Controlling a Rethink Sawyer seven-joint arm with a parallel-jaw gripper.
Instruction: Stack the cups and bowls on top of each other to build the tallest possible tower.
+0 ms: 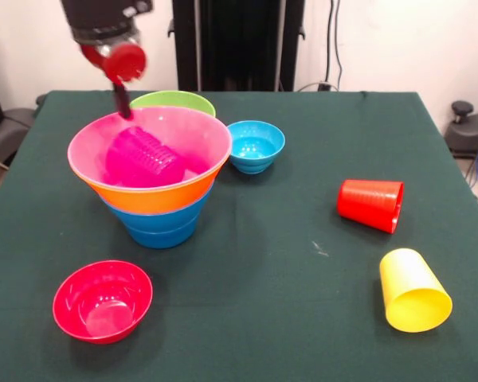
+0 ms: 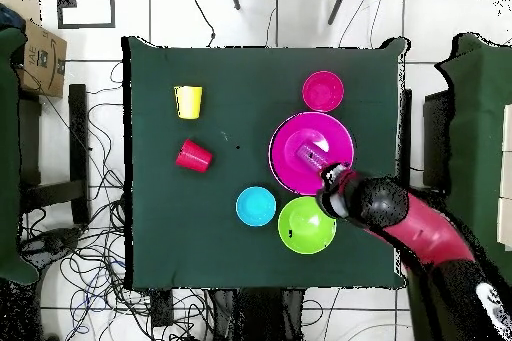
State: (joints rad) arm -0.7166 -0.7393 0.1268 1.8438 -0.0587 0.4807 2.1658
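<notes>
The tower stands left of centre: a pink bowl nested in an orange bowl on blue bowls. The purple cup lies on its side inside the pink bowl. My gripper hangs over the pink bowl's far rim, just above and apart from the purple cup. In the overhead view my gripper is at the edge of the tower, with the purple cup inside. The red cup and the yellow cup lie on their sides at the right.
A green bowl stands behind the tower and a small light-blue bowl to its right. A small red bowl stands near the front left. In the overhead view the green bowl lies next to my arm.
</notes>
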